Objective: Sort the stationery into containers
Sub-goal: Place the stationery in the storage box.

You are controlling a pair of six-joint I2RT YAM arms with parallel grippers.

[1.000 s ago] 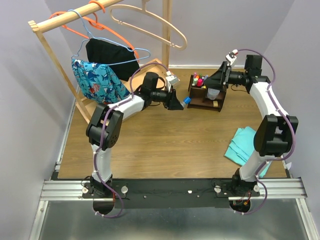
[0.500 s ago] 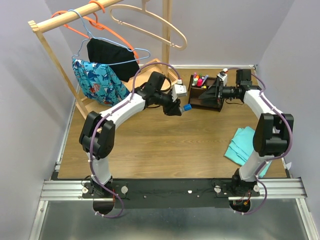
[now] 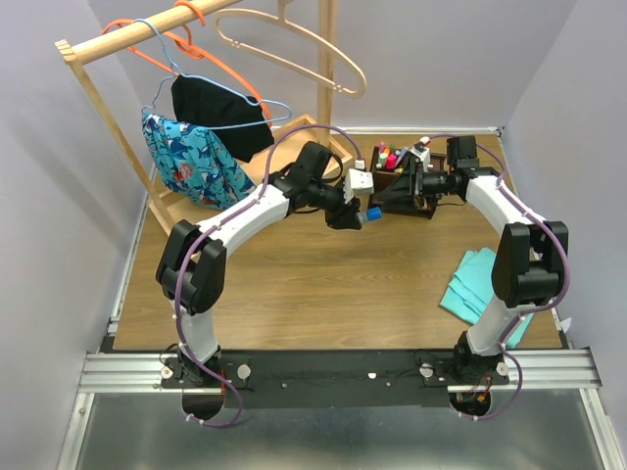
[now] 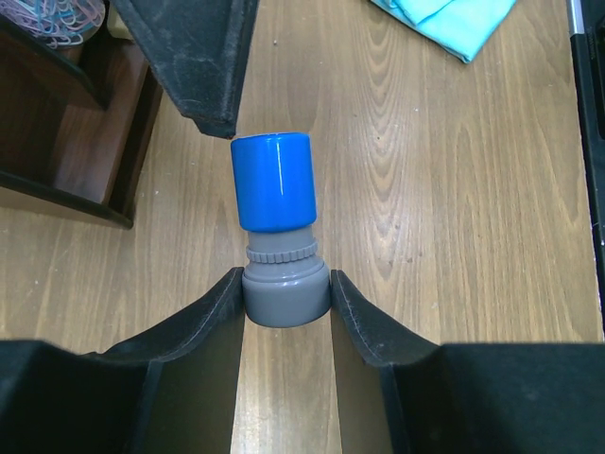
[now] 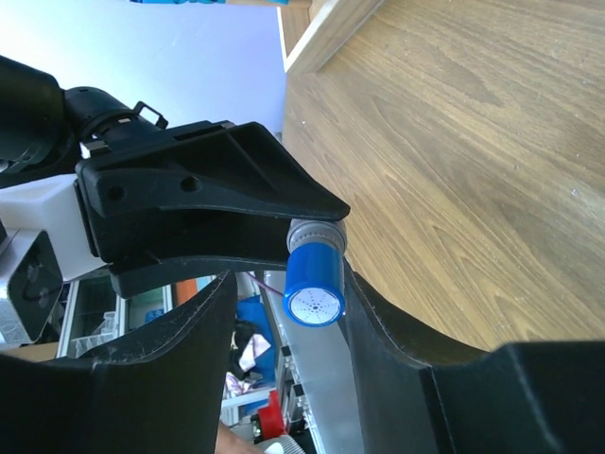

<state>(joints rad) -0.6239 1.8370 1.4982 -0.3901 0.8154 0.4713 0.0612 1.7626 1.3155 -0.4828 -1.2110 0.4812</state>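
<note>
A stubby stationery piece with a grey body (image 4: 285,298) and a blue cap (image 4: 273,180) sticks out over the table. My left gripper (image 4: 285,284) is shut on its grey end. In the top view the left gripper (image 3: 355,215) holds that piece just left of the dark brown organizer (image 3: 419,204). My right gripper (image 5: 286,284) faces it with jaws open just short of the blue cap (image 5: 314,276). Neither finger (image 5: 378,312) touches the cap yet. Markers with coloured caps (image 3: 390,157) stand in the organizer. Purple clips (image 4: 52,19) lie in a compartment.
A folded teal cloth (image 3: 477,282) lies at the right of the table. A pale wooden clothes rack (image 3: 108,39) with hangers and hung garments (image 3: 191,157) stands at the back left. Walls close in on both sides.
The left arm has kept the blue-capped piece near the organizer. The right arm has come down and left to meet it, and its jaws have narrowed just short of the cap.
</note>
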